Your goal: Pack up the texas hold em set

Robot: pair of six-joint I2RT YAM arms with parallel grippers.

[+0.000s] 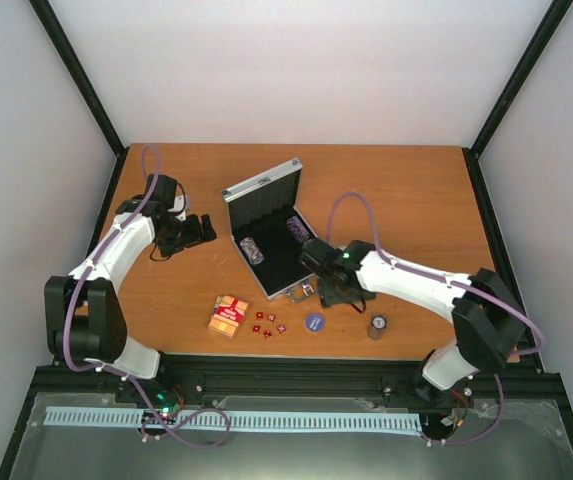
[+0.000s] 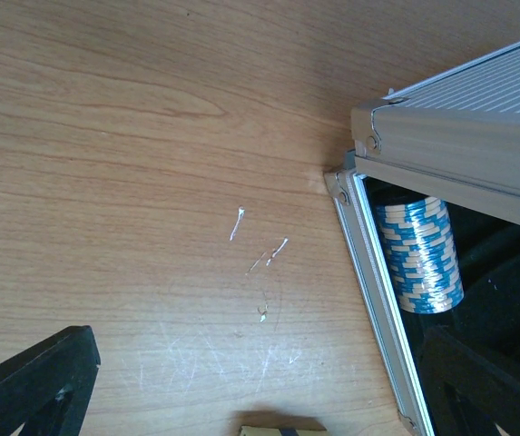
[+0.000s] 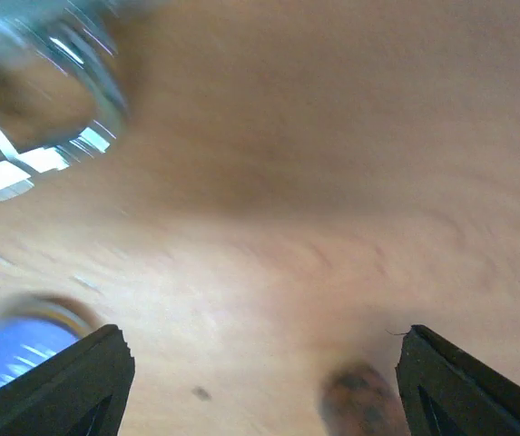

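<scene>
Two chip stacks (image 1: 253, 250) in open case (image 1: 263, 186)

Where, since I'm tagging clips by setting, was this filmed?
Probably a lab robot test cell, not a home: plain white walls on a black frame enclose a wooden table, and the left arm and right arm are bolted to a metal rail at its near edge.
</scene>
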